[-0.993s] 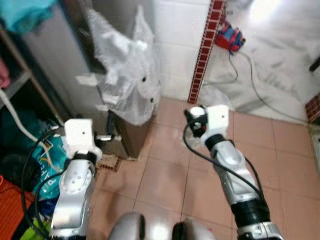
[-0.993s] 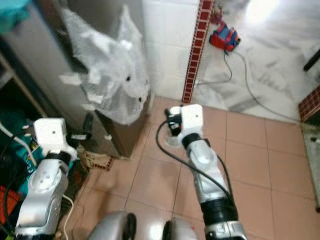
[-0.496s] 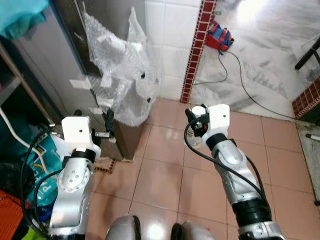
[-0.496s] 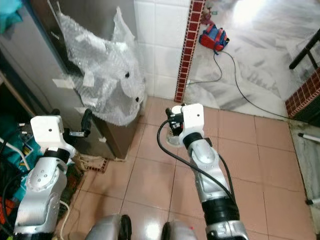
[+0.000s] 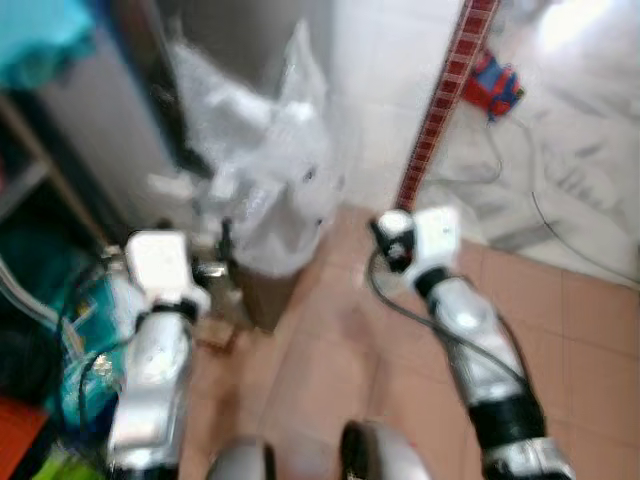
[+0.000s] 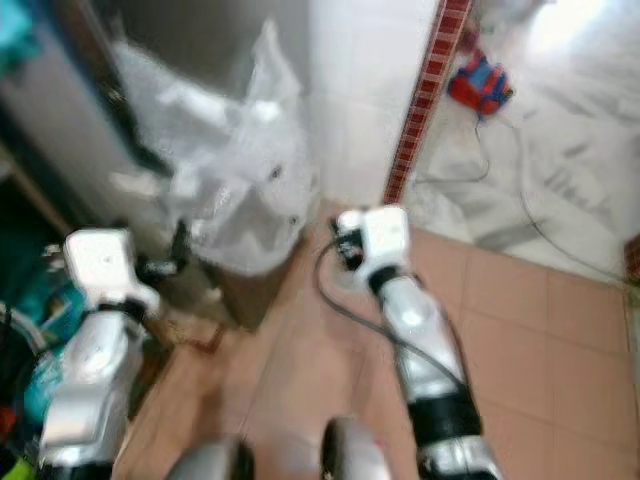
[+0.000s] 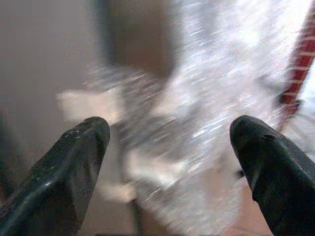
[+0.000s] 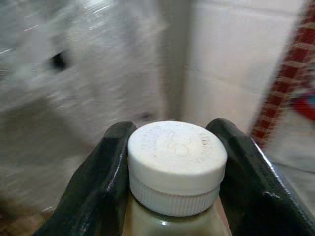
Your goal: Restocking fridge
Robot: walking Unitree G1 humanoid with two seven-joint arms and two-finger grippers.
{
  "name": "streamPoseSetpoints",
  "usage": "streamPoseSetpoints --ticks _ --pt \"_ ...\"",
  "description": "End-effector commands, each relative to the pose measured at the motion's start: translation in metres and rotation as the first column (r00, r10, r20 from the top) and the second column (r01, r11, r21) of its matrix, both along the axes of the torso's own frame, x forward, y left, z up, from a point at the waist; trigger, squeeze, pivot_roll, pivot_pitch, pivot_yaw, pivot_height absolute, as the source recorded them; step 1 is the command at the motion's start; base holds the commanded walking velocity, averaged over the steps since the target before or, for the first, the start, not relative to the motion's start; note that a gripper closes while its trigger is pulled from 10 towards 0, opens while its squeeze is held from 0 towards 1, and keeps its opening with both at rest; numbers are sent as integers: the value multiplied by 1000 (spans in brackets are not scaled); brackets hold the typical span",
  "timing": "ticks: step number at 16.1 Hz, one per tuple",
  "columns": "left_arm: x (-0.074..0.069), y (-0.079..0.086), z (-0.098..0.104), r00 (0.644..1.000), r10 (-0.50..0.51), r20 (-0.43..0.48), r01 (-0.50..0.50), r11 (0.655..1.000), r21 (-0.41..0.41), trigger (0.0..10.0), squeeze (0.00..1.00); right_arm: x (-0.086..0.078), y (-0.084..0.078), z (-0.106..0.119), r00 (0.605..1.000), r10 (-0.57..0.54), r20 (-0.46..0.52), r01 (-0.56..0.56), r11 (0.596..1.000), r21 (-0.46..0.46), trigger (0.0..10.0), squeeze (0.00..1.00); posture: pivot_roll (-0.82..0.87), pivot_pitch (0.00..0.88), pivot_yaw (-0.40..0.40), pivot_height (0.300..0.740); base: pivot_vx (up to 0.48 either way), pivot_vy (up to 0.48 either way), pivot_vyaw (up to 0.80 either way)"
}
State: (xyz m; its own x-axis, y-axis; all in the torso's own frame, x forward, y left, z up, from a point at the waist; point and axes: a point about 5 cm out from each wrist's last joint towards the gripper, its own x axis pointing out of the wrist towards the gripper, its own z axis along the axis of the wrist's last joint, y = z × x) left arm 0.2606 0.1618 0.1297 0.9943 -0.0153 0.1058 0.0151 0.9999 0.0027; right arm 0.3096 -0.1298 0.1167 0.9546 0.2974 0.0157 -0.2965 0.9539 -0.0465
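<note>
A bottle with a white screw cap (image 8: pixel 176 164) and pale contents sits between the two black fingers (image 8: pixel 103 187) of my right gripper (image 5: pixel 392 238), which is shut on it just below the cap. That arm reaches forward over the tiled floor. The grey fridge (image 5: pixel 110 120) stands to the left, its lower corner wrapped in clear bubble wrap (image 5: pixel 265 160). My left gripper (image 7: pixel 170 162) is open and empty, close to the wrapped fridge corner; in the head views its fingertips (image 5: pixel 226 240) point at the wrap. The head views are blurred.
A white tiled wall with a red brick strip (image 5: pixel 440 100) rises behind the wrap. A red and blue object (image 5: pixel 497 80) with a cable lies on the marble floor beyond. Shelves with teal and orange items (image 5: pixel 40 330) crowd the left. Terracotta floor tiles (image 5: pixel 590 340) spread to the right.
The whole picture has shifted and blurred, so the camera has moved. Both arms have moved with it, and the right gripper still holds the bottle.
</note>
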Motion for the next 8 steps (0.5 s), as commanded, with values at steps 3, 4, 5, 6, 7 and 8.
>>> streamPoseSetpoints --ticks 3,4,5,6,7,8 --pt "-1 9 0 1000 31 5 -31 999 20 10000 0 1 9 8 999 28 39 -28 1000 13 10000 0 52 143 -19 740 0 0 0" --pt "0 9 0 999 33 6 -33 999 19 10000 0 0 9 8 999 31 39 -31 999 10 10000 0 52 142 -19 740 0 0 0" --pt "0 9 1 999 35 10 -35 999 20 10000 0 0 10 7 999 32 38 -33 999 8 10000 0 52 142 -19 740 0 0 0" --pt "1 9 2 999 38 14 -38 999 20 10000 0 0 10 7 998 38 40 -38 999 -1 10000 0 52 140 -19 740 420 0 0" --pt "1 9 2 999 38 16 -39 999 20 10000 0 0 10 7 998 41 41 -41 999 -3 10000 0 52 139 -19 740 416 0 0" --pt "2 9 2 999 38 17 -38 999 21 10000 0 0 10 7 998 42 42 -42 999 -4 10000 0 53 137 -20 740 428 0 0"
